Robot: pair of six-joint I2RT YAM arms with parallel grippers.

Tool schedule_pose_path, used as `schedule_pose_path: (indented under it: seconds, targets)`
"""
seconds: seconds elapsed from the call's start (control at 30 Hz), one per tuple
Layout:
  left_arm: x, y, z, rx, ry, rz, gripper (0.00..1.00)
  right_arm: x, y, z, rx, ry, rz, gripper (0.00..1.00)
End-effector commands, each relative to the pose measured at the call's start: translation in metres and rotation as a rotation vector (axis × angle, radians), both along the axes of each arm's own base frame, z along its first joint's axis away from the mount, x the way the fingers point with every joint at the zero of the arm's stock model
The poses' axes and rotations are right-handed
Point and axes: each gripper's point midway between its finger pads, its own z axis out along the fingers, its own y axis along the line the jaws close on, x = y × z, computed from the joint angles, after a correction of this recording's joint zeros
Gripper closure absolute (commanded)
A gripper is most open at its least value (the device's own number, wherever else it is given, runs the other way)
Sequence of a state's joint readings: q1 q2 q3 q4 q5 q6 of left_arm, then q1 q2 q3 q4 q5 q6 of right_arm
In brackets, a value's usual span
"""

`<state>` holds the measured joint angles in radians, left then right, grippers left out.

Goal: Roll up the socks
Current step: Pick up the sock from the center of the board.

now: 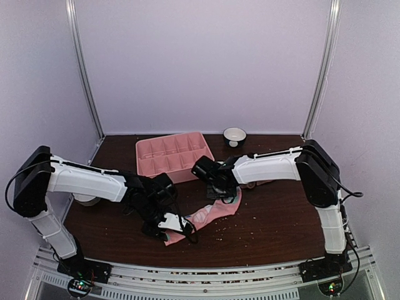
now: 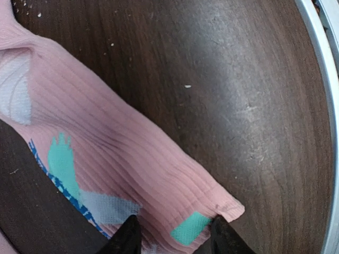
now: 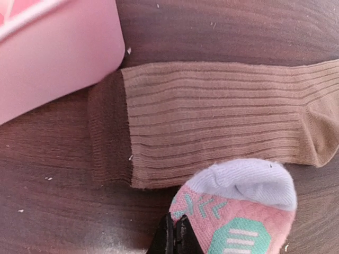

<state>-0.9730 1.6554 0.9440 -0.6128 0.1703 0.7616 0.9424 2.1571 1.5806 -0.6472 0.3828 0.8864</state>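
The pink ribbed sock with teal and white patches (image 1: pixel 212 214) lies flat, unrolled, lower centre on the dark wooden tabletop (image 1: pixel 275 231), its toe overlapping the equally flat plain tan-brown sock (image 3: pixel 212 116). The left claw (image 2: pixel 175 238) straddles its cuff, half-open; the right claw (image 3: pixel 174 234) is shut, pinching its toe. Rolling looks unstarted.

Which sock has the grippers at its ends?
The pink sock, patterned teal and white; the tan sock lies flat, ungripped, beside the tray.
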Motion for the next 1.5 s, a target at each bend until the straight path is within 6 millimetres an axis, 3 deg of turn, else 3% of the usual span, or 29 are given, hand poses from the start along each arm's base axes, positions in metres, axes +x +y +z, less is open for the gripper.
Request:
schedule_pose_path:
  seconds: [0.0,0.17,0.23,0.33,0.4,0.53,0.63,0.8,1.0,1.13,1.3,1.47]
  targets:
    - [0.002,-0.012,-0.005,-0.003,-0.027,-0.052,0.55,0.012,0.019,0.057,0.156,-0.141,0.048,1.0]
    - [-0.007,-0.015,-0.011,0.019,0.031,-0.022,0.59,0.014,0.044,0.103,0.347,-0.249,0.175,1.0]
    - [-0.007,-0.019,-0.007,0.004,0.044,0.002,0.59,0.013,0.06,0.133,0.464,-0.323,0.257,1.0]
    - [-0.007,-0.022,-0.005,-0.004,0.06,0.046,0.59,0.004,0.067,0.149,0.569,-0.364,0.343,1.0]
    - [-0.005,-0.024,-0.005,-0.003,0.068,0.078,0.57,0.003,0.059,0.144,0.598,-0.357,0.346,1.0]
    - [0.001,-0.029,-0.005,0.017,0.085,0.163,0.47,0.003,0.02,0.099,0.61,-0.306,0.27,1.0]
    - [0.009,-0.035,-0.006,0.041,0.072,0.213,0.44,0.003,-0.005,0.079,0.687,-0.298,0.246,1.0]
    - [0.003,-0.042,-0.015,0.076,0.144,0.235,0.45,0.001,-0.036,0.067,0.744,-0.306,0.214,1.0]
    - [0.001,-0.039,-0.024,0.101,0.157,0.249,0.47,-0.017,-0.05,0.07,0.803,-0.343,0.216,1.0]
    - [-0.001,-0.038,-0.02,0.102,0.166,0.256,0.47,-0.01,-0.036,0.085,0.825,-0.363,0.263,1.0]
    - [-0.01,-0.039,0.003,0.041,0.24,0.28,0.38,0.012,0.0,0.133,0.894,-0.44,0.372,1.0]
    - [-0.022,-0.032,0.018,-0.019,0.326,0.263,0.28,0.022,0.025,0.155,0.979,-0.476,0.445,1.0]
